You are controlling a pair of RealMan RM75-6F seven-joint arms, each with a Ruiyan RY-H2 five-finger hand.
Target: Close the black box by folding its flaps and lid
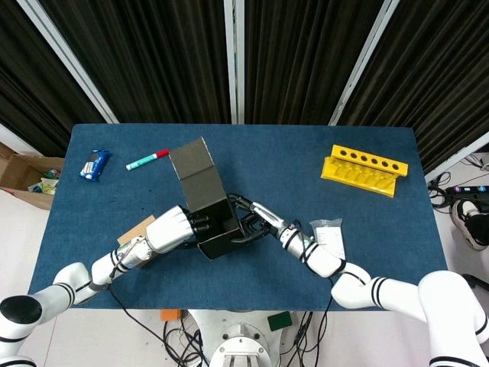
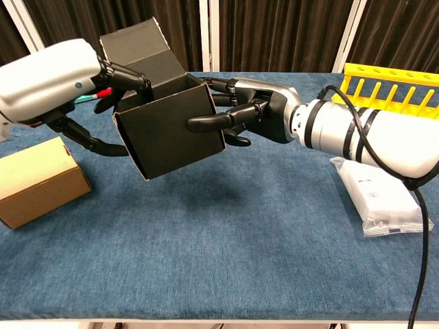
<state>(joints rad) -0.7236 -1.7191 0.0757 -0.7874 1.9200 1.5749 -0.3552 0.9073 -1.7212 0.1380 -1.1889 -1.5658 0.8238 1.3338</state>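
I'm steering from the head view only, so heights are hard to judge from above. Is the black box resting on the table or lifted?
Observer: Lifted. In the chest view the black box hangs above the blue table, tilted, with clear cloth under it.
Operator: Which hand carries it?
Observer: Both. The left hand grips the top rim on one side, fingers hooked inside; the right hand presses the opposite side, one finger laid along the front face.
Operator: Is the lid down at all?
Observer: No. The lid stands up behind the opening, and the box is open.
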